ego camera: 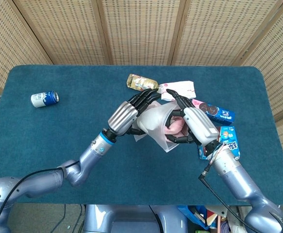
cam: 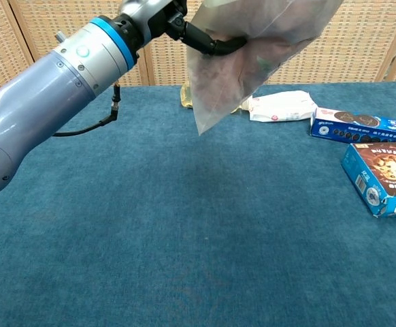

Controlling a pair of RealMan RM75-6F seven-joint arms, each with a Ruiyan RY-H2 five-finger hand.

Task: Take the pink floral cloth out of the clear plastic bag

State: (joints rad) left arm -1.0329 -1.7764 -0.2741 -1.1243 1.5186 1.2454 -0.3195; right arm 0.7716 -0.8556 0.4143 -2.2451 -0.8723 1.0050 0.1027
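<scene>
- The dark teal cloth-covered table (ego camera: 59, 145) spreads under both hands and carries everything else.
- The clear plastic bag (ego camera: 153, 125) hangs above the table between the two hands, its lower corner pointing down in the chest view (cam: 205, 122) and touching nothing.
- The left hand (ego camera: 127, 114) grips the bag's left side, its dark fingers (ego camera: 144, 97) curled over the upper edge of the plastic; in the chest view (cam: 184, 27) its forearm and wrist show too, with its fingers at the top, pressed against the bag.
- The right hand (ego camera: 197, 127) is at the bag's right side with its fingers (ego camera: 178, 102) bent toward the bag's mouth; whether they pinch the plastic, the cloth or both cannot be told.
- The pink floral cloth (ego camera: 174, 127) sits inside the bag, a pink bundle just left of the right hand's palm, seen through the plastic.
- The blue rectangular chocolate-chip cookie box (cam: 382, 174) lies on the table below and right of the right hand.
- The long blue sandwich-cookie box (cam: 363, 124) lies just beyond it, to the right of the right hand.
- The white crumpled snack packet (cam: 283, 105) lies beyond the right hand.
- The pale yellow printed bottle (ego camera: 141, 82) lies beyond the left hand, just beside the white packet.
- The small blue and white drink can (ego camera: 44, 99) lies on its side, well apart to the left of the left hand.
</scene>
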